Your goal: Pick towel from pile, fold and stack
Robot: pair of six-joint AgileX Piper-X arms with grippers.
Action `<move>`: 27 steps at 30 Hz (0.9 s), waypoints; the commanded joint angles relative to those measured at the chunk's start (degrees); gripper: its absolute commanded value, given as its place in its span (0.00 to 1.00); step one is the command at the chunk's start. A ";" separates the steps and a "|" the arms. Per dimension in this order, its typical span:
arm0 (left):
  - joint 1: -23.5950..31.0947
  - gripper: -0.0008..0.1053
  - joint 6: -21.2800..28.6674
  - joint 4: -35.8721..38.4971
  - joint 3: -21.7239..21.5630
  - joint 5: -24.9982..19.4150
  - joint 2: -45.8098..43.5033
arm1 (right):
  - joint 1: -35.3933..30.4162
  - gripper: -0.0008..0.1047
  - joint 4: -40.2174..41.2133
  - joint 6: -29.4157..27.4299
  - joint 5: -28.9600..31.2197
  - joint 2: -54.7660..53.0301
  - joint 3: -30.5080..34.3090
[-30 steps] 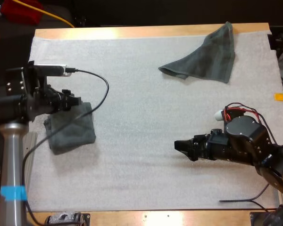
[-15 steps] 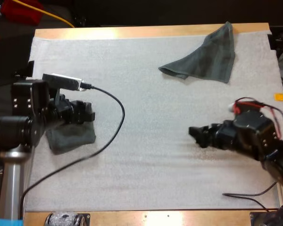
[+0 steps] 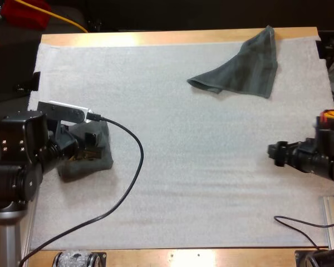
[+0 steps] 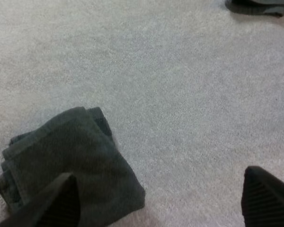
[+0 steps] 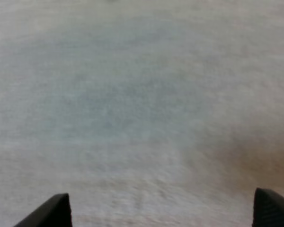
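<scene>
Folded dark grey-green towel [image 3: 89, 167] lay at white mat's [image 3: 183, 167] left edge, part-hidden by wide-open left gripper [image 4: 158, 196]; right gripper [image 5: 161, 205] wide over bare mat.

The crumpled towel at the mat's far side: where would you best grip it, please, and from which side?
On the crumpled towel, probably the bunched near-left corner, where the cloth rolls up off the mat; come down from above on the near side with the right gripper, which is open and nearest. Elsewhere it lies flatter.
</scene>
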 commanded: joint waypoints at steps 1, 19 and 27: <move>-0.17 0.66 -0.01 0.73 -0.15 -0.65 -0.73 | -1.97 0.71 1.89 -1.61 -0.03 -0.33 -0.08; -0.17 0.66 -0.01 2.27 0.01 -1.64 -6.12 | -12.09 0.71 5.39 -9.27 0.74 -10.35 -0.08; -0.17 0.66 -0.45 2.27 2.45 -2.53 -10.95 | -12.09 0.71 5.39 -13.13 0.74 -19.20 -0.08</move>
